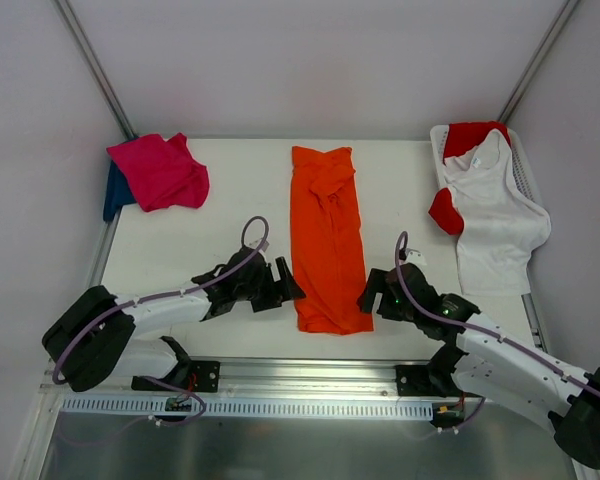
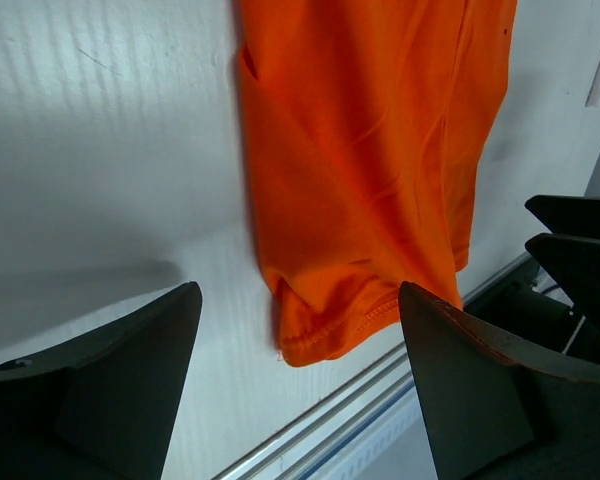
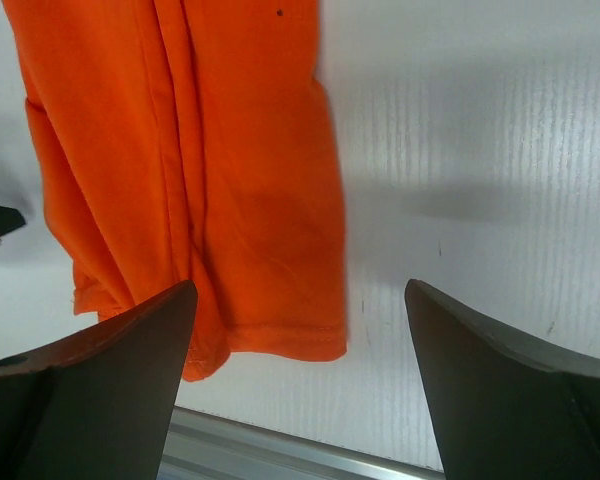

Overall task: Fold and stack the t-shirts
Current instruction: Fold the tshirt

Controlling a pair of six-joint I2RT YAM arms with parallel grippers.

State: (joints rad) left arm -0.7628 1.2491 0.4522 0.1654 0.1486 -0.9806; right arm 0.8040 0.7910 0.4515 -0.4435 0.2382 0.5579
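Note:
The orange t-shirt [image 1: 326,240] lies folded into a long narrow strip down the middle of the table. My left gripper [image 1: 289,285] is open and empty, just left of the strip's near end; its hem corner [image 2: 325,325] shows between the fingers. My right gripper [image 1: 368,297] is open and empty, just right of the near end; the other hem corner [image 3: 280,330] shows in the right wrist view. A magenta-pink t-shirt [image 1: 160,170] lies on a dark blue one [image 1: 113,192] at the back left. White [image 1: 495,210] and red [image 1: 470,135] t-shirts hang from the basket.
A white plastic basket [image 1: 521,165] stands at the back right. The table's near edge with a metal rail [image 1: 310,375] runs just below the shirt's near hem. White walls close the back and the sides.

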